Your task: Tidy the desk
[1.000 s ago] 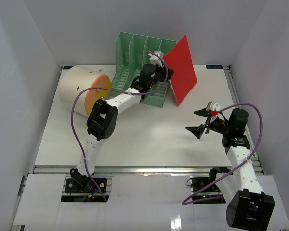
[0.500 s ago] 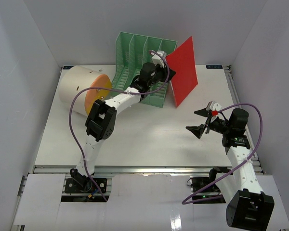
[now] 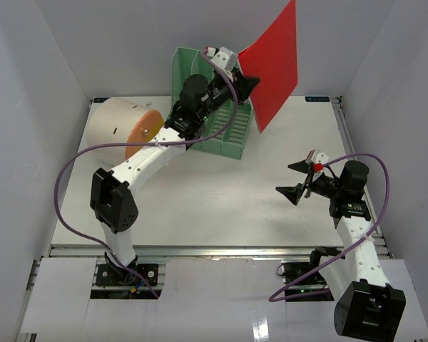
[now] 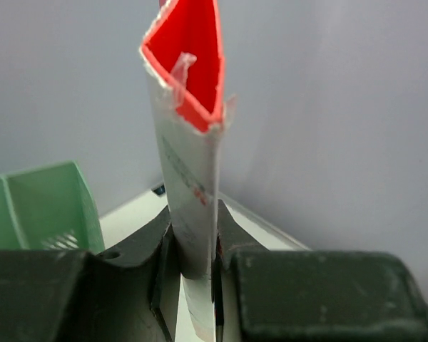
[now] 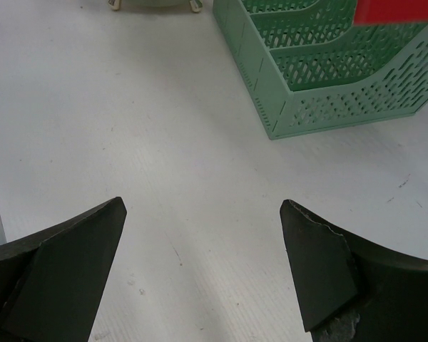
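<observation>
The white desk (image 3: 200, 199) fills the top view. My left gripper (image 3: 248, 83) is shut on the edge of a red folder (image 3: 276, 60) and holds it upright, high above the right end of the green file rack (image 3: 210, 107). In the left wrist view the folder (image 4: 192, 135) stands pinched between the jaws, red inside, white outside. My right gripper (image 3: 294, 179) is open and empty, low over the desk at the right. The right wrist view shows its fingers (image 5: 64, 263) wide apart over bare desk (image 5: 128, 107), with the rack (image 5: 321, 78) ahead.
A beige cylinder with an orange face (image 3: 121, 132) lies at the back left beside the rack. Grey walls close in the desk on three sides. A metal rail (image 3: 214, 249) runs along the near edge.
My left arm has risen and swung left, lifting the red folder from beside the rack to high above it. The right arm has not moved.
</observation>
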